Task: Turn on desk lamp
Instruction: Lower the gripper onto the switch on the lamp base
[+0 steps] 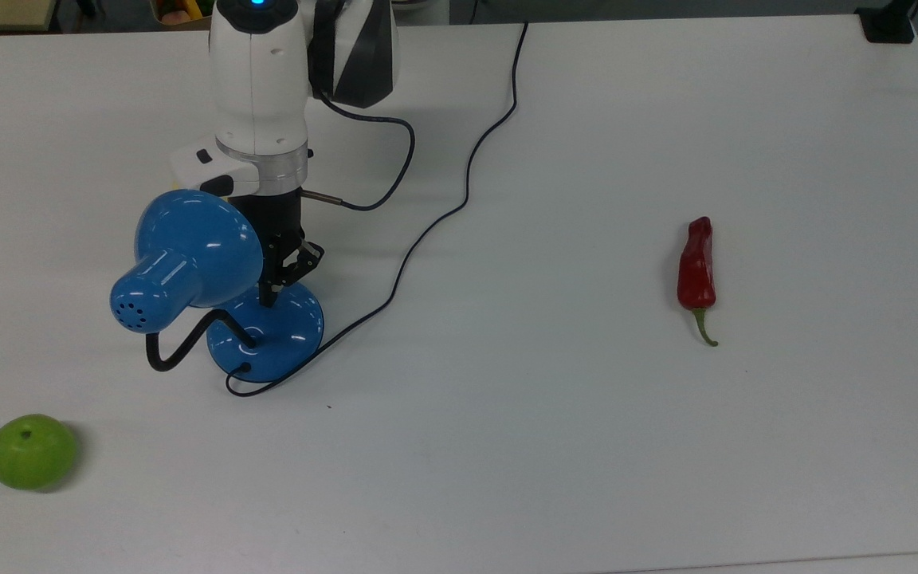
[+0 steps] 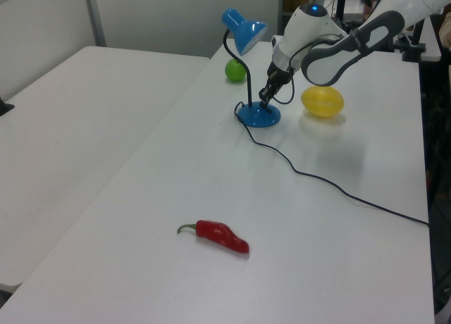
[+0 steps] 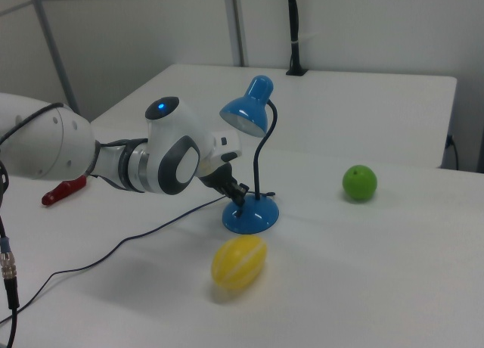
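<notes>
The desk lamp (image 1: 268,323) is seen standing on the white desk (image 1: 586,446), toward the top view's left. It is glossy blue throughout: a bell-shaped shade (image 1: 188,259) with small vent holes in its cap, a round domed base (image 2: 258,115), and a bent black gooseneck (image 3: 261,159) joining the two. A thin black cord (image 1: 435,219) is seen leaving the base and trailing in loose curves across the desk to its far edge in the top view. In the right view the shade's pale inside is seen; whether it is lit cannot be told.

The gripper (image 1: 269,299) is brought down onto the top of the lamp base, its black tip touching the blue dome just beside the gooseneck's foot. Part of it is covered by the shade in the top view. The jaws are seen pressed close together into a single narrow tip. The switch itself is hidden under that tip. Above it, the smooth white arm (image 3: 98,163) is seen with a small blue light on its casing.

A smooth yellow lemon-shaped fruit (image 3: 238,262) lies near the lamp base, on the right view's near side. A round green apple (image 1: 32,451) rests farther from the lamp, by the top view's lower left. A shiny red chili pepper (image 1: 696,271) with a green stem lies well apart from the lamp, to the top view's right.

No writing can be read anywhere.
</notes>
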{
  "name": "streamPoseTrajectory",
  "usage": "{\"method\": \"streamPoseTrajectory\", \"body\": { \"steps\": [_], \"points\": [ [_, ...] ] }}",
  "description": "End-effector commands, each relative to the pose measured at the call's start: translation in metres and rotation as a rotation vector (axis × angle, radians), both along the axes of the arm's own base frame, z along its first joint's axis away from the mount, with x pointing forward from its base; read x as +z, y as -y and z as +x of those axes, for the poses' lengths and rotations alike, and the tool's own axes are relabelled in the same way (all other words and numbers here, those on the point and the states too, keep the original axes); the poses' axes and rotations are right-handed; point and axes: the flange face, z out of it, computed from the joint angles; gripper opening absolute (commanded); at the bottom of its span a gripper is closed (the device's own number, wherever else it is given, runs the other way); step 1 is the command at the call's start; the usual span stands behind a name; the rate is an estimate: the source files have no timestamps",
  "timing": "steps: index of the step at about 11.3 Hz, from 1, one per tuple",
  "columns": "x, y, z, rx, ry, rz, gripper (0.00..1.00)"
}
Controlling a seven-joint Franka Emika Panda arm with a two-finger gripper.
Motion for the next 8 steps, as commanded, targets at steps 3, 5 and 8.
{"method": "streamPoseTrajectory", "body": {
  "steps": [3, 5, 8],
  "points": [
    [0.0092, -0.0013, -0.0070, -0.016, -0.071, -0.017, 0.00],
    [0.0105, 0.0007, -0.0076, -0.018, -0.075, -0.019, 0.00],
    [0.0055, 0.0028, -0.0065, -0.026, -0.076, -0.014, 0.00]
  ]
}}
